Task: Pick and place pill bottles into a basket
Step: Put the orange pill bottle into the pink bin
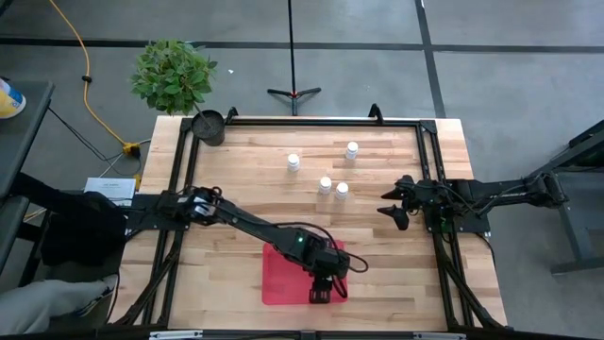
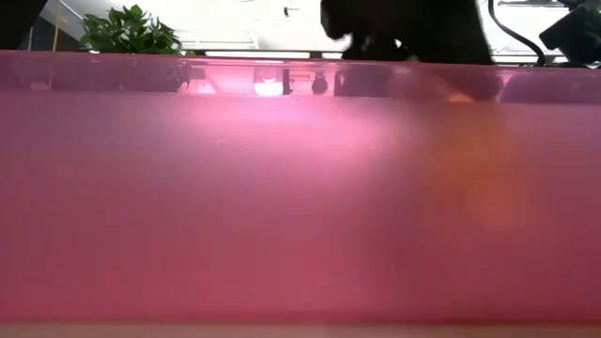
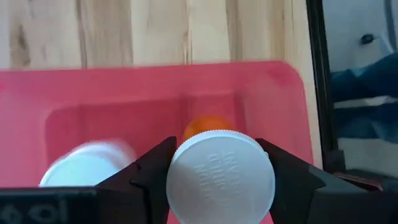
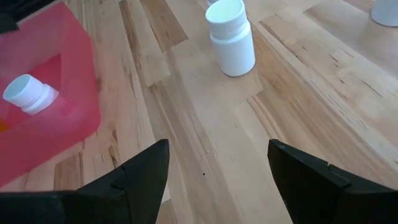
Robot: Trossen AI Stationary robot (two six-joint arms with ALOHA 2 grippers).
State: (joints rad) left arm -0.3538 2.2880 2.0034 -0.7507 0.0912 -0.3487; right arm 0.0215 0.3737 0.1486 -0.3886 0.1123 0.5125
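Observation:
The red tray (image 1: 283, 279) lies at the table's near middle. My left gripper (image 1: 321, 289) is over its right part, shut on the orange-bodied bottle (image 3: 208, 127) with a white cap. A white bottle (image 3: 87, 165) stands upright in the tray and also shows in the right wrist view (image 4: 28, 93). Several white bottles stand upright on the wood: (image 1: 293, 162), (image 1: 352, 150), (image 1: 325, 185), (image 1: 342, 191). My right gripper (image 1: 396, 204) is open and empty at the table's right, with the nearest bottle (image 4: 230, 40) ahead of it. My left gripper pinches the orange bottle's white cap (image 3: 221, 177) between its two fingers (image 3: 155, 171), one on each side of the cap's rim. The fingers come from above, pointing down. The bottle stands upright below them, orange body toward the tray floor; whether its base touches the floor is hidden.
A small dark round pot (image 1: 209, 126) stands at the table's far left corner, with a green plant (image 1: 173, 74) behind it. A black frame (image 1: 427, 132) runs along the table's edges. Bare wood lies between the tray and the standing bottles.

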